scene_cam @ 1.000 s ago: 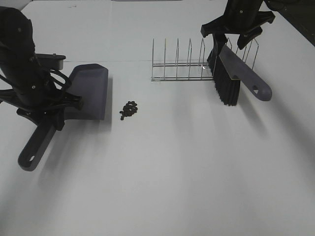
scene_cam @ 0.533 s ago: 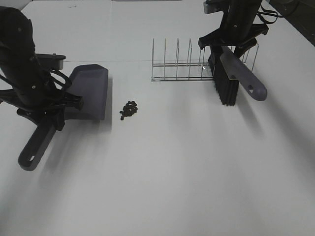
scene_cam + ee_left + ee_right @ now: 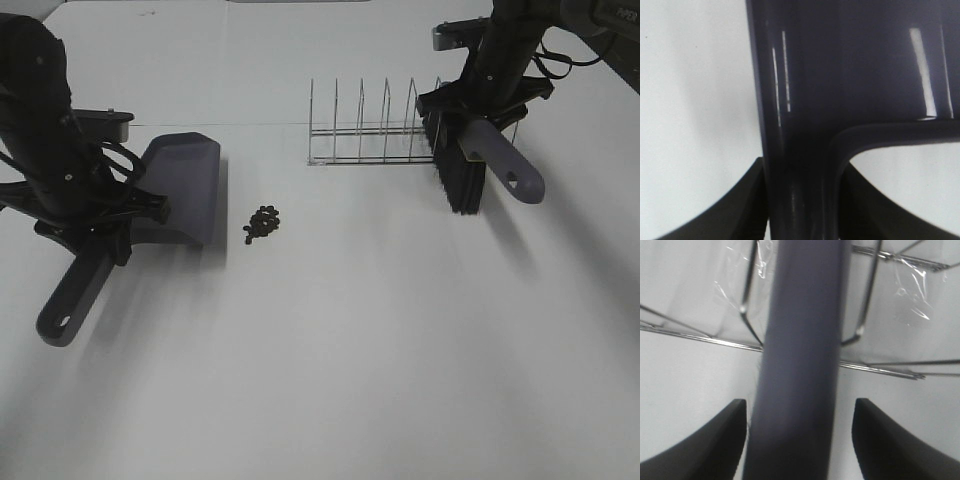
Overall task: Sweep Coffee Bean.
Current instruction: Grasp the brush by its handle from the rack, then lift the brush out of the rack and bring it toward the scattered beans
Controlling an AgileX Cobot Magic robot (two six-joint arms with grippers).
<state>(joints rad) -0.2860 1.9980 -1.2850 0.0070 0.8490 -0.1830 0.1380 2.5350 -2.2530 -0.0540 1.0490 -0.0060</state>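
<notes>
On white table (image 3: pixel 350 360), left gripper (image 3: pixel 802 205) clamped on dustpan (image 3: pixel 185 185) handle, coffee beans (image 3: pixel 262 222) near its lip, right gripper (image 3: pixel 800 440) unclenched astride brush (image 3: pixel 460 175) at rack (image 3: pixel 360 135).

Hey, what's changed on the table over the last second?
The right gripper came down over the grey-handled, black-bristled brush leaning in the wire rack; its jaws now straddle the handle, not fully closed. The left gripper keeps its hold on the grey plastic dustpan; the pile of dark coffee beans is unmoved.
</notes>
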